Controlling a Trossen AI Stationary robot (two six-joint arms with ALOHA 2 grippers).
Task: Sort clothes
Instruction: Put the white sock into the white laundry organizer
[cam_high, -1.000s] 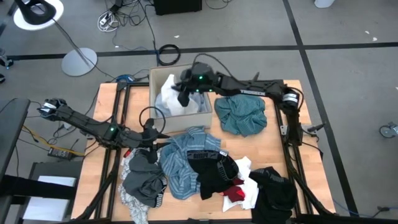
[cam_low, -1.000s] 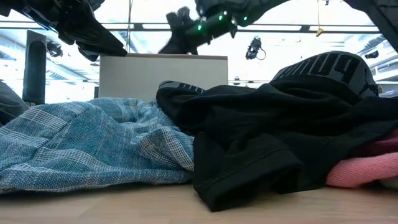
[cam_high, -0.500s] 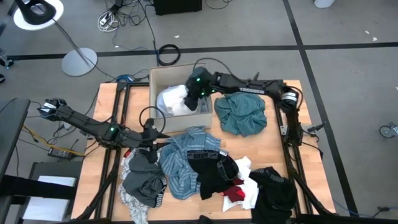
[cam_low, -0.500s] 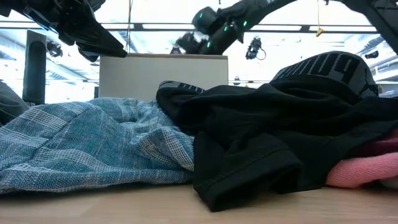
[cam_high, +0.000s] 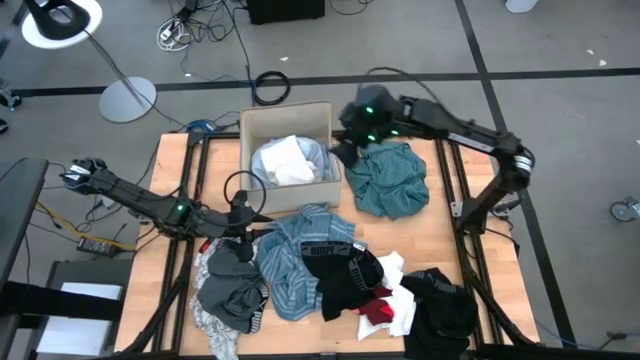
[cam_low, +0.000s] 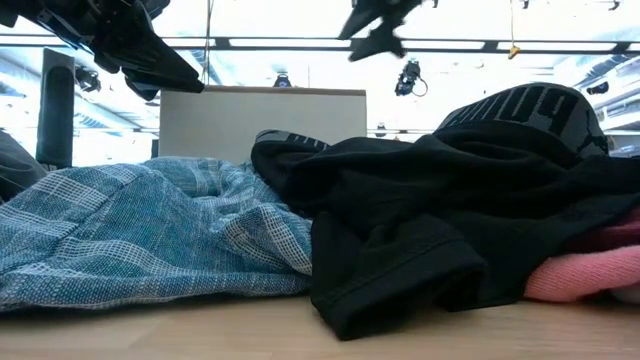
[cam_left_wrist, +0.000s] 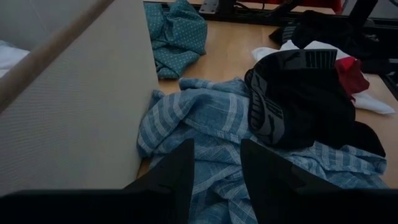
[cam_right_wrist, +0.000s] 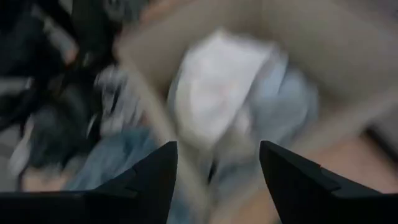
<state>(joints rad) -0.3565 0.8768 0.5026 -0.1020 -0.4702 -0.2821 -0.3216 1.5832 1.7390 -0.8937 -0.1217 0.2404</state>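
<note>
The right hand (cam_high: 345, 152) hangs empty with its fingers (cam_right_wrist: 152, 180) spread apart, just past the right wall of the cardboard box (cam_high: 262, 122) and above the edge of the teal garment (cam_high: 392, 182) that lies bunched on the tabletop (cam_high: 455, 248) beside the box. Inside the box sits a white piece (cam_high: 284, 157) on top of a light blue shirt (cam_high: 318, 160). The left hand (cam_high: 243, 236) is low near the box's front left corner, its fingers (cam_left_wrist: 174, 180) parted with nothing between them, poised over the blue-striped garment (cam_left_wrist: 211, 124) spread in the middle of the tabletop. A black piece (cam_left_wrist: 292, 93) lies partly over the striped one, with red fabric (cam_high: 378, 312) and white fabric (cam_high: 400, 300) beside it. A grey garment (cam_high: 232, 295) is heaped at the front left, and another black garment (cam_high: 440, 305) at the front right.
</note>
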